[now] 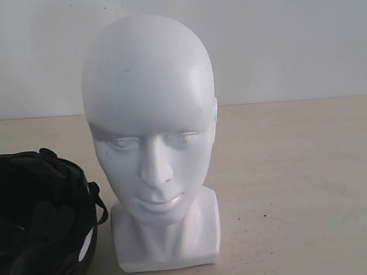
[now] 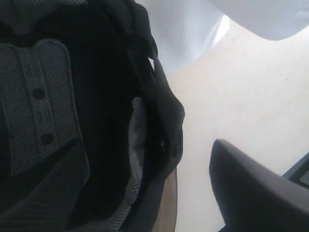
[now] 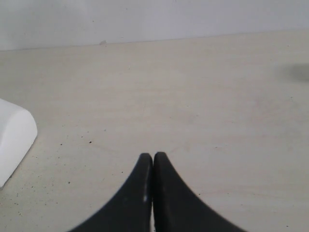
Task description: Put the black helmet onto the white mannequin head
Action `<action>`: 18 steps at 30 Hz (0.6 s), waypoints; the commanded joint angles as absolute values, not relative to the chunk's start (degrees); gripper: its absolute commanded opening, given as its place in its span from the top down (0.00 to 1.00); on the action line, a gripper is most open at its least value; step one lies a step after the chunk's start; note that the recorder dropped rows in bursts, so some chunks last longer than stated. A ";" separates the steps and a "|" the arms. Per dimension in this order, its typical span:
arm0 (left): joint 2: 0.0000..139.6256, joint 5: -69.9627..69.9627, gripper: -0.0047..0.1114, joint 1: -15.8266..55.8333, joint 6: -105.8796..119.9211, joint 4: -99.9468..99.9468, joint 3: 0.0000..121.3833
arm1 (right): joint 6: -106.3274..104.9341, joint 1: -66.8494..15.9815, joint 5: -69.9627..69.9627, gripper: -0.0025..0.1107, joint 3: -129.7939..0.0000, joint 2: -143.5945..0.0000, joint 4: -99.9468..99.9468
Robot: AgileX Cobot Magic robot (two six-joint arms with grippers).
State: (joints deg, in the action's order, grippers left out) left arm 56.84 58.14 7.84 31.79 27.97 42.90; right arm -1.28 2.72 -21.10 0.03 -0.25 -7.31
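The black helmet (image 1: 33, 213) lies unplaced beside the white mannequin head (image 1: 148, 102); my right pincer (image 3: 153, 162) is clenched, left pincer (image 2: 198, 154) I cannot tell

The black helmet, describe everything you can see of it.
The black helmet is matte black, lying on the pale table with its opening facing the camera, showing dark padded lining, grey mesh pads with studs and a strap hanging at the rim. It sits on the left, partly out of frame, close beside the white mannequin head, not on it.

black helmet (image 1: 34, 219) with grey mesh lining (image 2: 43, 96), white mannequin head (image 1: 148, 114), pale speckled table (image 1: 297, 187)
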 commanded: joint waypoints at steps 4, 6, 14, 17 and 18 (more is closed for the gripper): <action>62.09 58.15 0.37 8.07 31.30 28.08 43.11 | -1.45 2.82 -20.68 0.98 0.00 0.00 -6.95; 63.38 57.55 0.37 8.07 31.30 28.19 43.11 | -1.45 2.82 -20.68 0.98 0.00 0.00 -6.95; 67.92 57.74 0.37 8.07 36.97 36.40 43.11 | -1.45 2.82 -20.68 0.98 0.00 0.00 -6.95; 68.56 58.00 0.37 8.07 38.14 37.81 43.11 | -1.45 2.82 -20.68 0.98 0.00 0.00 -6.95; 68.69 58.00 0.37 8.07 38.14 37.81 43.11 | -1.45 2.82 -20.68 0.98 0.00 0.00 -6.95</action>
State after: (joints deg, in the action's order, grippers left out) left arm 68.23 57.58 7.84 36.89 36.17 42.90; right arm -1.28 2.72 -21.10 0.03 -0.25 -7.31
